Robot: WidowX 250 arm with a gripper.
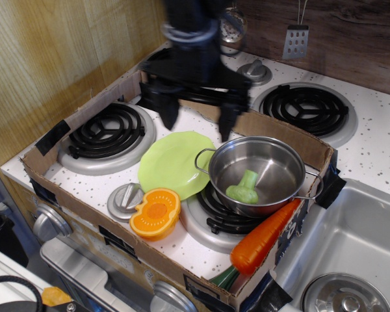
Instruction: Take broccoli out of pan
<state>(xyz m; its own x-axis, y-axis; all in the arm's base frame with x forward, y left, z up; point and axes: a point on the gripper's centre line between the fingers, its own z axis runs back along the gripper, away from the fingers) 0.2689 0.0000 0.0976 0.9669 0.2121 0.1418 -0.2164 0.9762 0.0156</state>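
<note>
The pale-green broccoli (244,188) lies on its side inside the shiny steel pan (281,170), which stands on the front right burner inside a cardboard tray. My black gripper (198,119) hangs in the air behind and to the left of the pan, above the far edge of the light-green plate (172,164). Its two fingers (169,112) are spread wide apart and hold nothing. The gripper is blurred by motion.
A cardboard wall (273,129) rings the stove area. An orange half (156,212) lies in front of the plate. A toy carrot (263,237) leans over the tray's front right edge. A burner (106,132) is at the left, a sink (357,240) at the right. Utensils hang on the back wall.
</note>
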